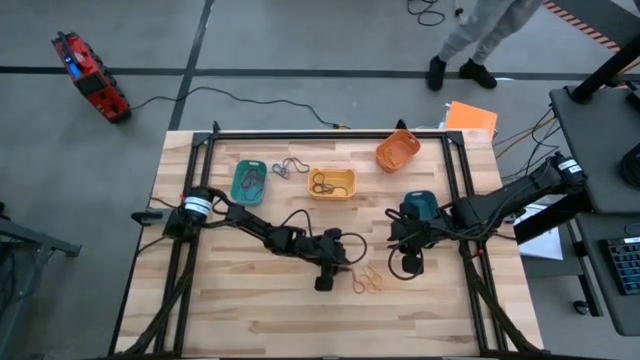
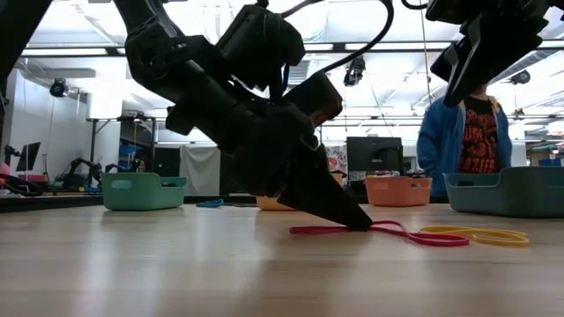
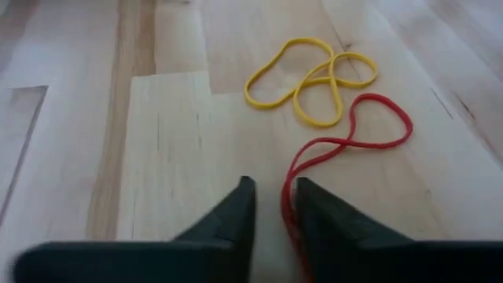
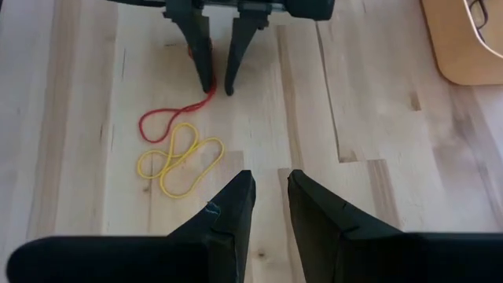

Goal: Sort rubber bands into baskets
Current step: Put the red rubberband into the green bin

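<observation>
— Step in hand?
— Picking up the red rubber band (image 3: 377, 97), flat on the table (image 1: 250, 310) near its front middle, just beside a yellow band (image 3: 328, 69). Left gripper (image 3: 271, 189) tipped down onto it, jaws a narrow slit, one end of the band in the gap, not yet pinched.
— Right gripper (image 4: 269, 177)?
— Hovering close by, jaws slightly apart, holding nothing.
— Next?
— Probably: close fully, lift clear of the yellow, carry to one of the baskets (image 1: 333, 194); which one, hard to say.

light: bright, even overhead | low view: backlit, ceiling glare | wrist views: soft
</observation>
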